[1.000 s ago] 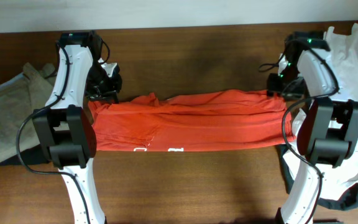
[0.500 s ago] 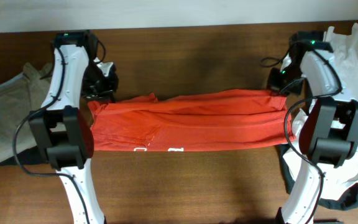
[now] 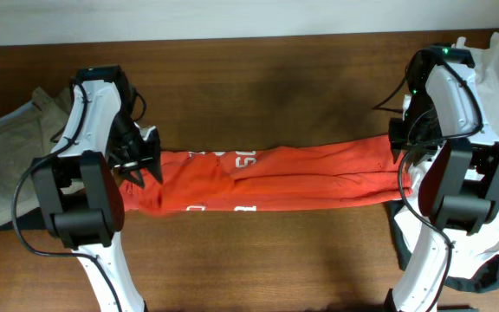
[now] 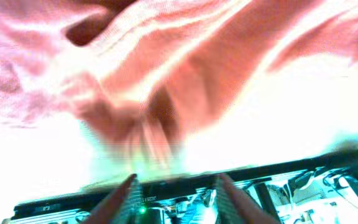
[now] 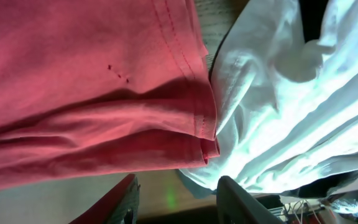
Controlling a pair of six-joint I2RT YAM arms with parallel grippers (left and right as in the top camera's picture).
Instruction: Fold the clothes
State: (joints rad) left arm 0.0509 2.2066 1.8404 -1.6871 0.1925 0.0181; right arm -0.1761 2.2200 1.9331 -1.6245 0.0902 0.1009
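The red-orange T-shirt point(image 3: 267, 178) lies as a long narrow band across the table, with white lettering showing on its top fold and front edge. My left gripper point(image 3: 143, 163) is at its left end. In the left wrist view the jaws point(image 4: 178, 190) stand apart, with blurred red cloth point(image 4: 166, 74) just ahead of them. My right gripper point(image 3: 403, 146) is at the shirt's right end. In the right wrist view its jaws point(image 5: 176, 199) stand apart over bare table, just off the shirt's hemmed corner point(image 5: 104, 93).
A white shirt point(image 3: 492, 69) is heaped at the right, touching the red shirt's end point(image 5: 278, 93). A dark garment point(image 3: 403, 243) lies under it at the front right. Beige-khaki trousers point(image 3: 7, 165) lie at the left. Brown table point(image 3: 258, 87) shows behind and in front.
Both grippers moved toward the front. The shirt's far edge came over with them, so the band is narrower and white lettering now shows on top.
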